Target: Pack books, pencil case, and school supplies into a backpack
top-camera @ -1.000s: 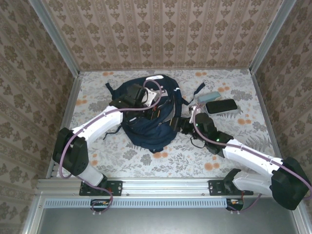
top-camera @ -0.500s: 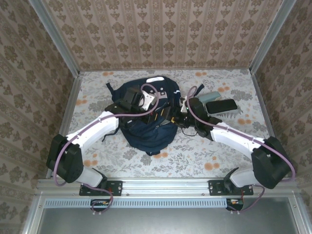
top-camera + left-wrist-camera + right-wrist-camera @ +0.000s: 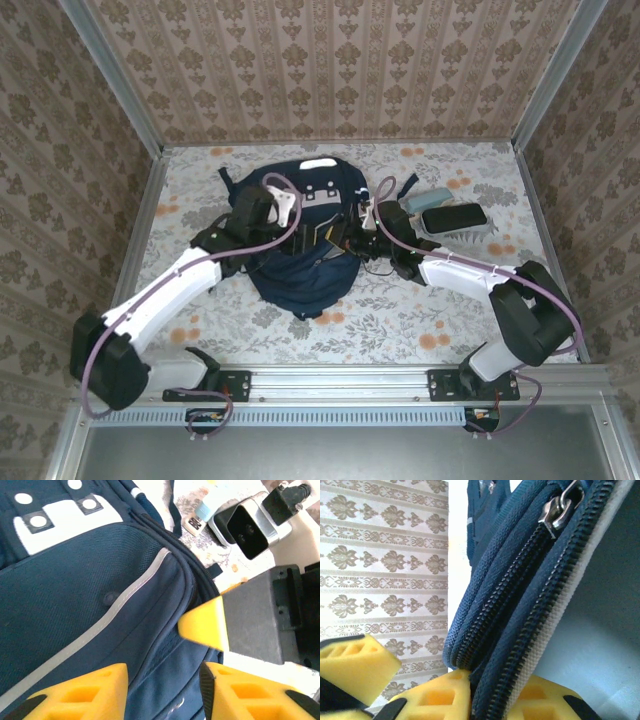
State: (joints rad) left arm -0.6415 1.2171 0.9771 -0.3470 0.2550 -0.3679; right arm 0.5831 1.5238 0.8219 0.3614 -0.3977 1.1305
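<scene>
Lying in the middle of the flowery table (image 3: 400,320), a bit toward the far side, is the big dark blue backpack (image 3: 303,278), with white stripes and grey patches on top. Both arms reach over it, one from each side, and their tips are close together near its right half. The left gripper (image 3: 162,677) hangs just above the blue cloth with its two yellow fingers (image 3: 80,690) apart, about half open, and nothing is held between them. The right gripper (image 3: 490,692) is nearly closed, and its yellow pads (image 3: 440,692) pinch the thick zipped edge of the backpack from both sides. A silver zip pull (image 3: 560,502) sits higher up on that edge. Off to the right of the backpack, toward the far right corner, a black flat thing (image 3: 453,216) lies just beside a pale blue one (image 3: 425,198), and I cannot tell what they are
</scene>
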